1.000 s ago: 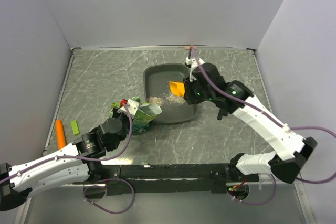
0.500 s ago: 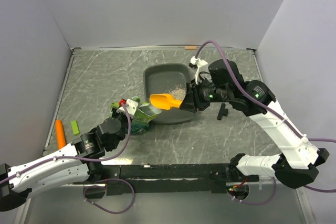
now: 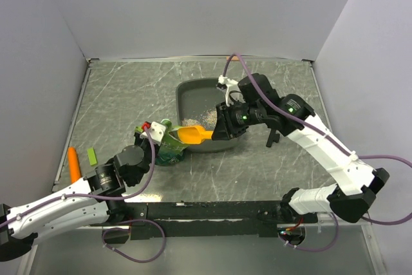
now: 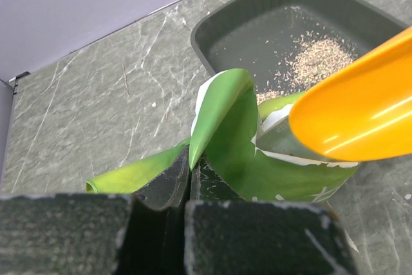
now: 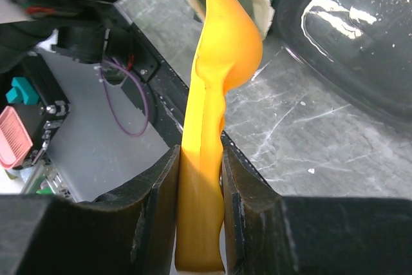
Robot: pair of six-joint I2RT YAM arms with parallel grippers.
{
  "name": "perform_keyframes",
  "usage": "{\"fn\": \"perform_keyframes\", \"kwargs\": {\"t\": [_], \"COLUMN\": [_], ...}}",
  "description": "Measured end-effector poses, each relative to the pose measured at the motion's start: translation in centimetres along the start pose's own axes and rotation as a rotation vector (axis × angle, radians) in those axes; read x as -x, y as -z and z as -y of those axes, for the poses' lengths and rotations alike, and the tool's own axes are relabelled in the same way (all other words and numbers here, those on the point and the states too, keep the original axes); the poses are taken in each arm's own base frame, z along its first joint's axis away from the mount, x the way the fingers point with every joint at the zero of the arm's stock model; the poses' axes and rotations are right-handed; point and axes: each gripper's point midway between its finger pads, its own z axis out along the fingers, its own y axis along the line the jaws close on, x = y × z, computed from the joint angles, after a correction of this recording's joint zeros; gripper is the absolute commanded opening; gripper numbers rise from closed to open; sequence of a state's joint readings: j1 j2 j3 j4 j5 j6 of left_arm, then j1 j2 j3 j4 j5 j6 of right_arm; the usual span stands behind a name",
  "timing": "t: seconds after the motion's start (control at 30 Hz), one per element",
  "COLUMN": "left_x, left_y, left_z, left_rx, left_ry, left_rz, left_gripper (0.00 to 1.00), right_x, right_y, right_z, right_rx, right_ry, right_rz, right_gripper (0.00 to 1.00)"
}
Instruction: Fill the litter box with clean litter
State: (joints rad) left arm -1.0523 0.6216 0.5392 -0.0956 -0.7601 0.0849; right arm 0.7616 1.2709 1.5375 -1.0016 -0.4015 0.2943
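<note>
The dark grey litter box (image 3: pixel 193 98) sits in the middle of the table, with a thin scatter of pale clean litter (image 3: pixel 195 121) near its front left corner; the left wrist view shows the box (image 4: pixel 257 30) and litter (image 4: pixel 318 56) too. My left gripper (image 3: pixel 151 133) is shut on the edge of the green bag (image 3: pixel 168 148), pinching its flap (image 4: pixel 219 107) between the jaws (image 4: pixel 190 159). My right gripper (image 3: pixel 222 130) is shut on the handle of the orange scoop (image 3: pixel 191 134), whose bowl (image 4: pixel 360 114) hangs at the bag's open mouth. The scoop (image 5: pixel 219 75) stands edge-on between the right fingers (image 5: pixel 199 159).
An orange stick (image 3: pixel 74 164) and a small green piece (image 3: pixel 91 156) lie near the left wall. A small black object (image 3: pixel 273 137) rests right of the litter box. Walls close the table on the left, back and right. The arm bases run along the near edge.
My right gripper has carried the scoop from over the litter box leftward to the mouth of the green bag. The left gripper and the bag have barely moved.
</note>
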Motion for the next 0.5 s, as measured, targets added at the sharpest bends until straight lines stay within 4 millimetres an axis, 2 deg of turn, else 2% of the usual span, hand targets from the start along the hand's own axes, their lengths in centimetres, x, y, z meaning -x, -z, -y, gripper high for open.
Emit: {"fn": "perform_keyframes", "kwargs": {"t": [0.3, 0.5], "left_x": [0.5, 0.5], "left_y": [0.3, 0.3], "left_z": [-0.1, 0.2], "left_rx": [-0.01, -0.027], "left_ry": [0.015, 0.014], "left_rz": [0.018, 0.023], "left_gripper": [0.01, 0.01], "right_x": [0.0, -0.3], "right_y": [-2.2, -4.7], "right_z": [0.7, 1.2], "right_rx": [0.005, 0.022], "right_ry": [-0.002, -0.015], "right_rz": [-0.039, -0.104], "right_gripper": [0.0, 0.0]}}
